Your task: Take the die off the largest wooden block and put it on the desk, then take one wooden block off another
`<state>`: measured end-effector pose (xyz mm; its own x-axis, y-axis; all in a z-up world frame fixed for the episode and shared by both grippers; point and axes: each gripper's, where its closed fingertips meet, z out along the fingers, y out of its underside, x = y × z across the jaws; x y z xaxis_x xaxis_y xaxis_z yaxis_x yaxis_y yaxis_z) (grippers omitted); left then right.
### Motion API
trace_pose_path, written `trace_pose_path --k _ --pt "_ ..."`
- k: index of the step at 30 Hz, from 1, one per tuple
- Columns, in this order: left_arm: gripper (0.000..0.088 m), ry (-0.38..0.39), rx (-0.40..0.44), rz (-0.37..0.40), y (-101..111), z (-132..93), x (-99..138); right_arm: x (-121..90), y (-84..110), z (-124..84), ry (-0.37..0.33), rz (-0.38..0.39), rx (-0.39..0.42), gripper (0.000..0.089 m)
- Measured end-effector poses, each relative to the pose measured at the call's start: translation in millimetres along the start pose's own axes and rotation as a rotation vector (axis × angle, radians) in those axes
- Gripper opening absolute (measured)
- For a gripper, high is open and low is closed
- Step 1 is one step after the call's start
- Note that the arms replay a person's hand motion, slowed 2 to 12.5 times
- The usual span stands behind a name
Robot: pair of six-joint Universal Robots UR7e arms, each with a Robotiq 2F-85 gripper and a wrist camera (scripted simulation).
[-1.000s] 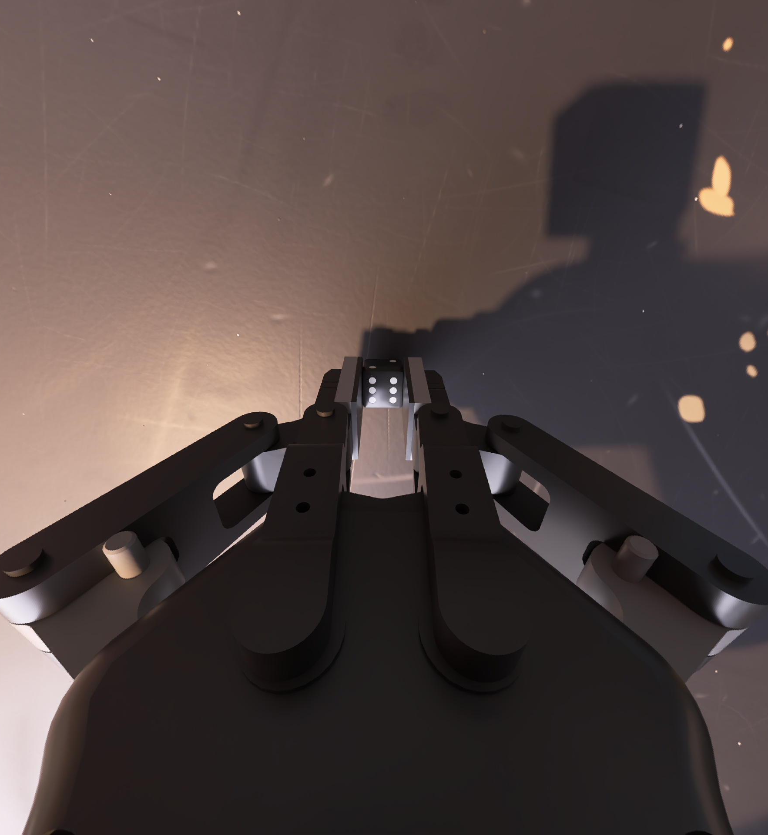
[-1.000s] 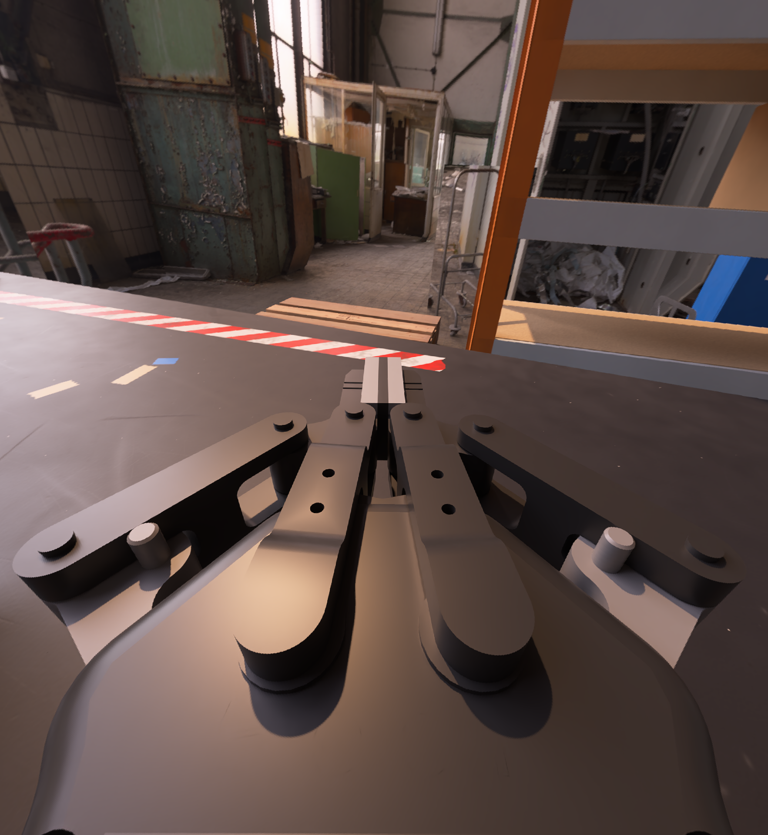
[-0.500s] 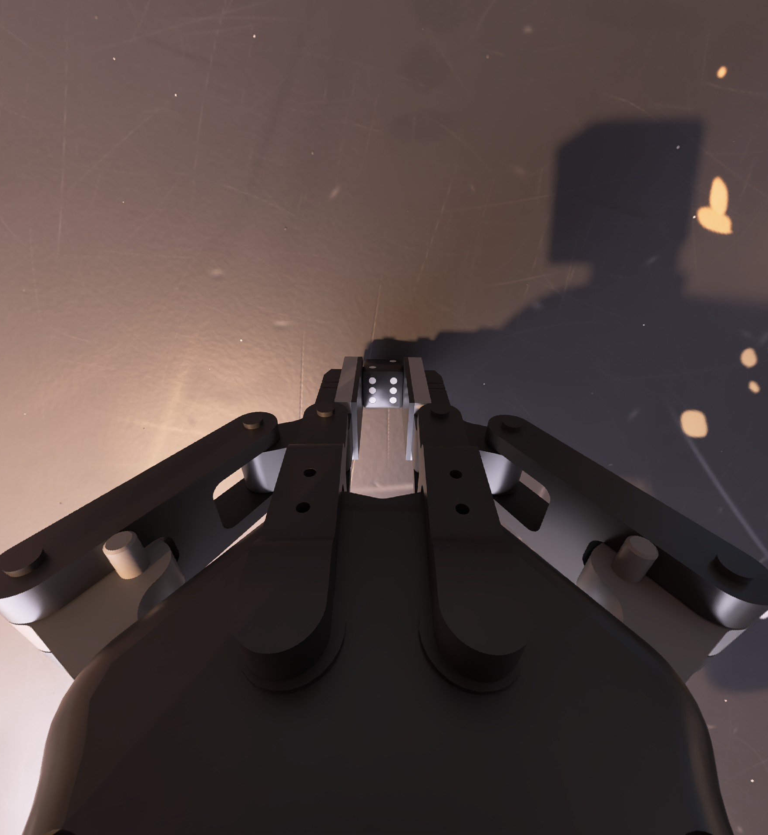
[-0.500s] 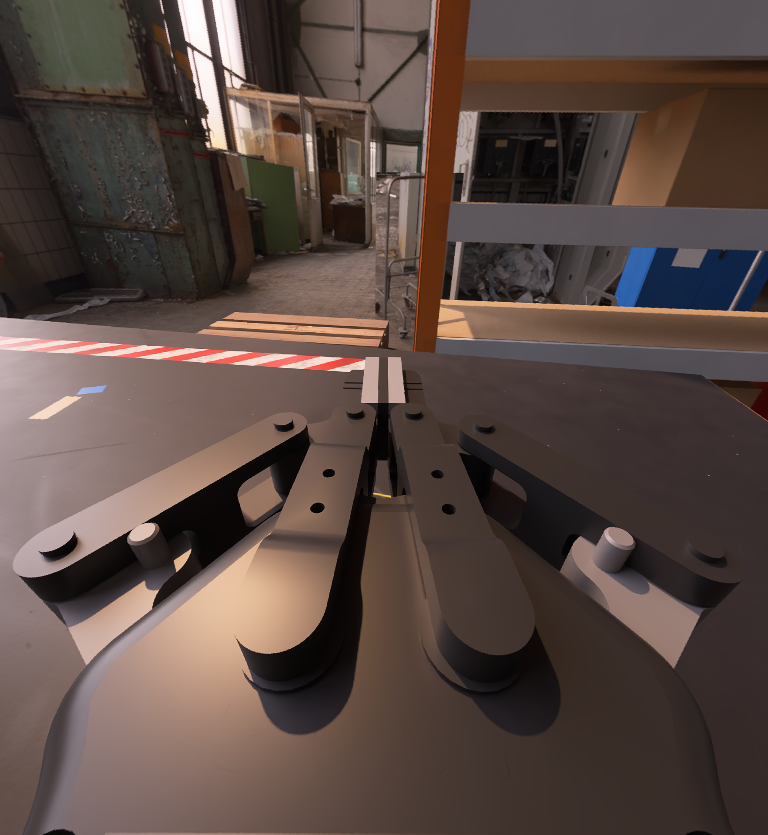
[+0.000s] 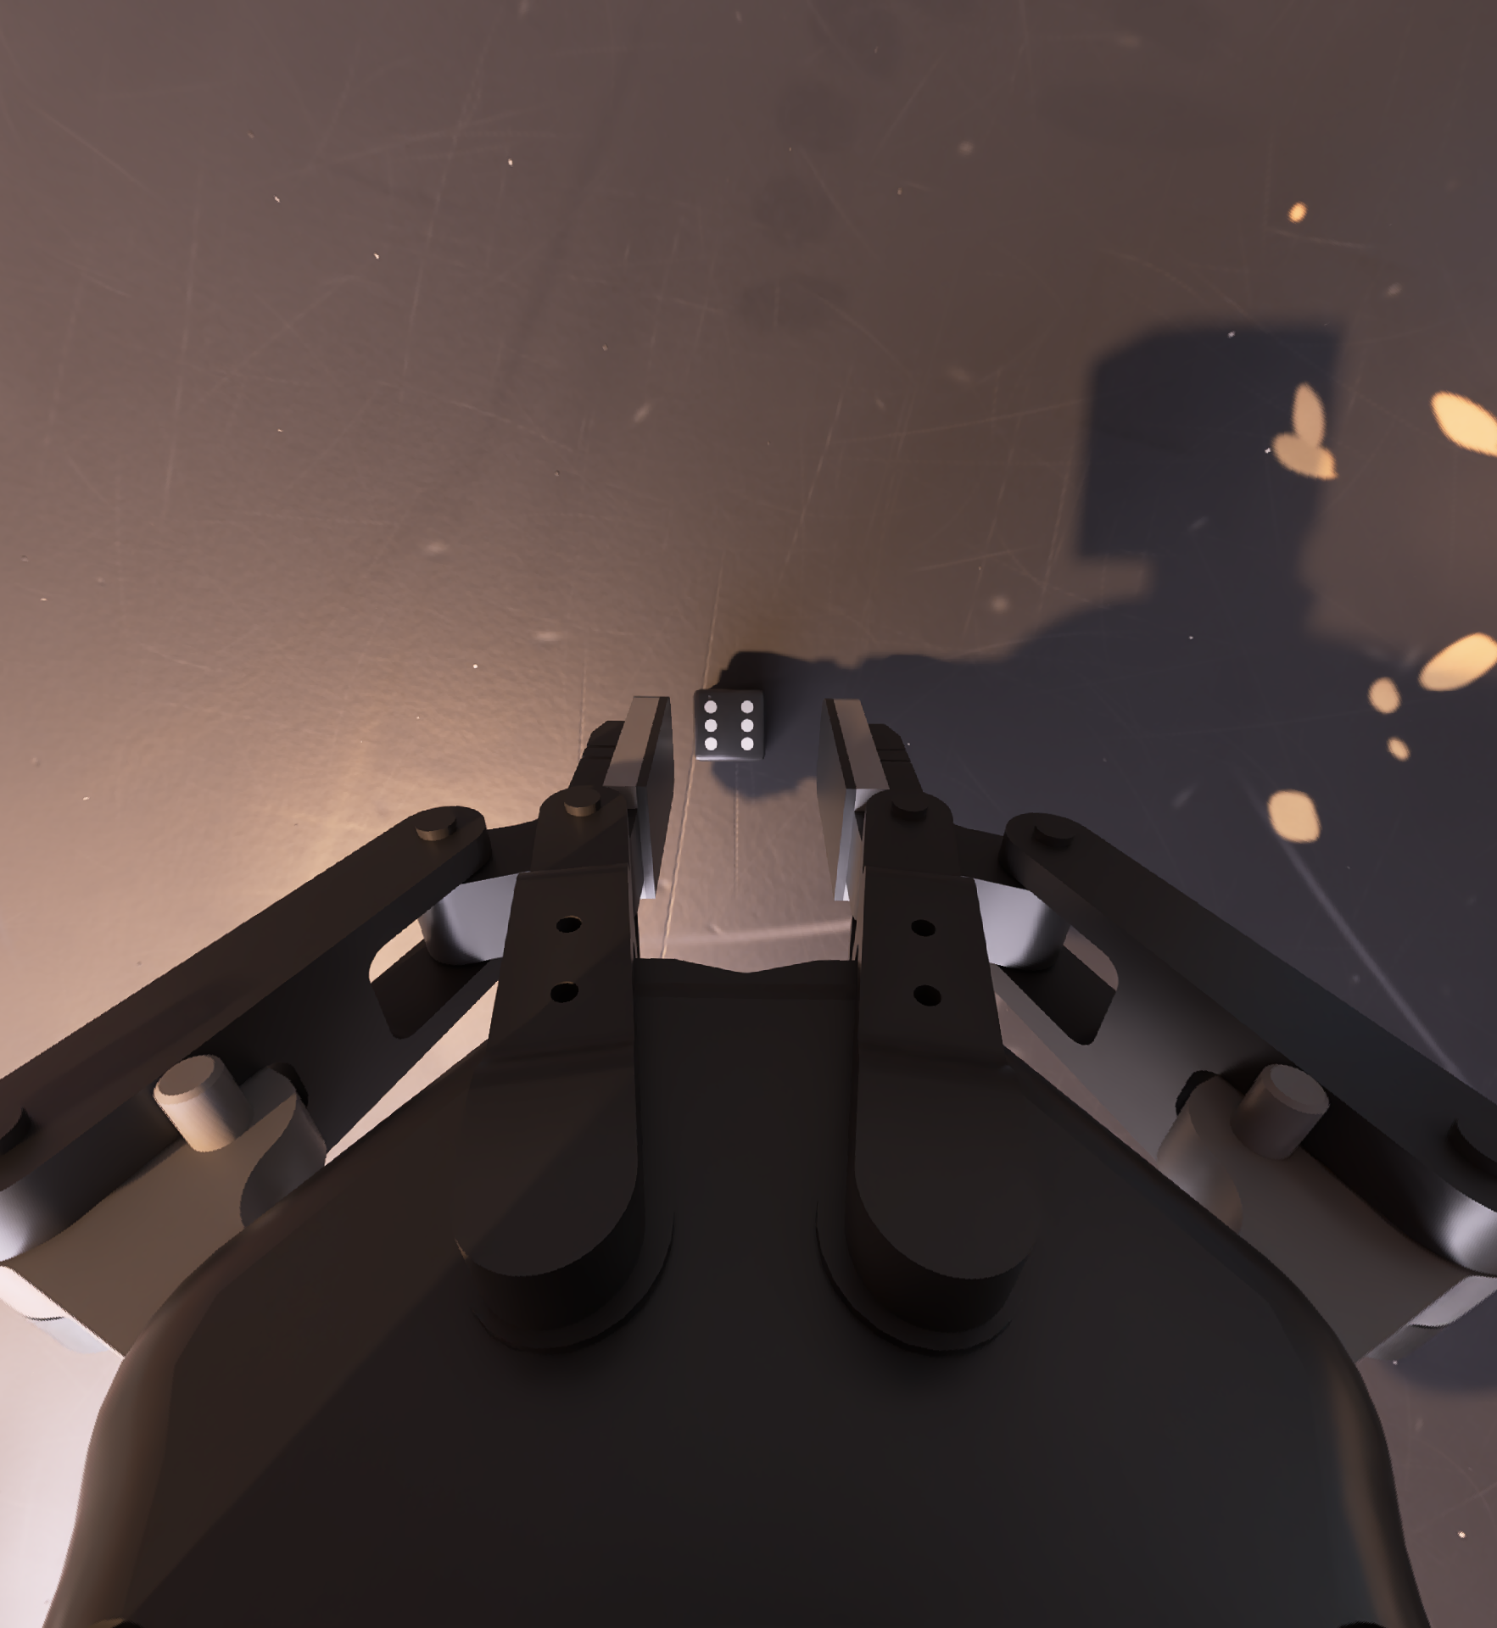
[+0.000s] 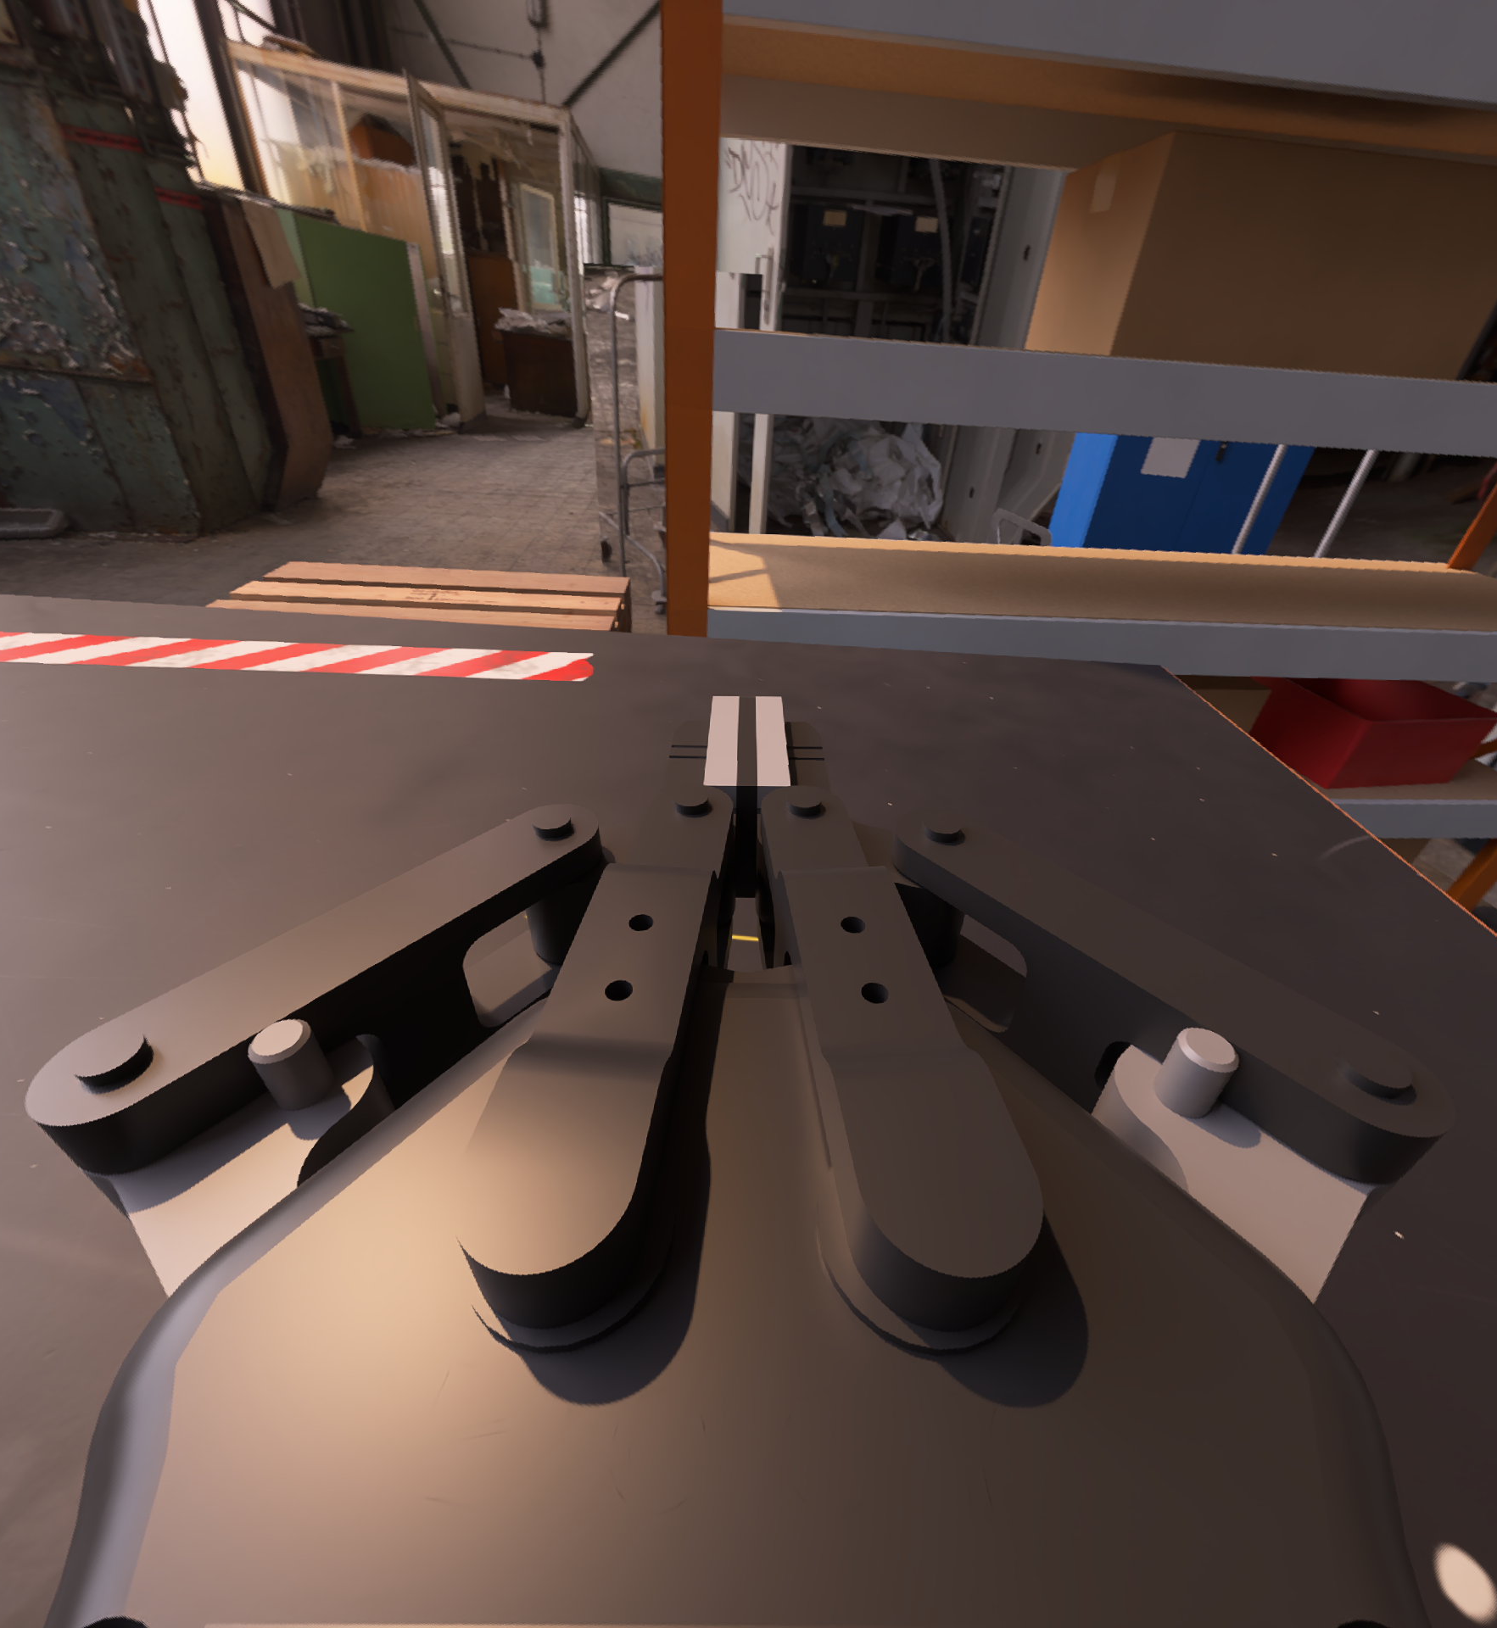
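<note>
Left wrist view. The left gripper (image 5: 749,736), dark metal with two grey-padded fingers, points down at the scratched brownish-grey desk top (image 5: 304,423). Jaws stand apart. Between the fingertips, touching neither pad, sits the small black die with white pips (image 5: 729,725), six-pip face toward the camera. It lies dead ahead along the finger axis, a shade nearer the left pad than the right. Its shadow joins its base, so I judge it resting on the desk, not hanging. No wooden blocks show here; a blocky shadow lies up and to the right, its source out of view.

Judgement: the die step looks done. The next move calls for a straight pull-back along the finger axis; any sideways drift could clip the die on the nearer left pad.

Right wrist view. The right gripper (image 6: 746,740), same build, has its pale pads pressed together with nothing between them. It looks level across the dark desk toward a red-and-white striped tape strip (image 6: 260,656) and an orange-framed shelf rack (image 6: 687,308). No die or block visible, so which arm is nearer the blocks cannot be told.
</note>
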<state>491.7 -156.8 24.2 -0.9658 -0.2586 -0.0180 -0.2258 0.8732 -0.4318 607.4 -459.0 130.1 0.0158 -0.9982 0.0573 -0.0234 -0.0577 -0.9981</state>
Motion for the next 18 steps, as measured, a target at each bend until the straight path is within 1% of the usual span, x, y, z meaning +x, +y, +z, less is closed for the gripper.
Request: trace_pose_path --k 5,9,14,18 --pt "0.0306 -0.025 0.046 0.007 -3 -18 0 17 5.4 -3 0.042 0.002 -0.021 0.0" --pt "0.03 -0.067 0.092 0.006 -2 -41 -4 28 10.0 -6 0.071 0.004 -0.037 0.0" --pt "0.0271 -0.157 0.151 -0.024 8 -80 -20 41 13.9 -10 0.097 0.007 -0.049 0.0" --pt "0.0243 -0.255 0.178 -0.074 26 -118 -42 49 17.1 -13 0.109 0.013 -0.058 0.0"
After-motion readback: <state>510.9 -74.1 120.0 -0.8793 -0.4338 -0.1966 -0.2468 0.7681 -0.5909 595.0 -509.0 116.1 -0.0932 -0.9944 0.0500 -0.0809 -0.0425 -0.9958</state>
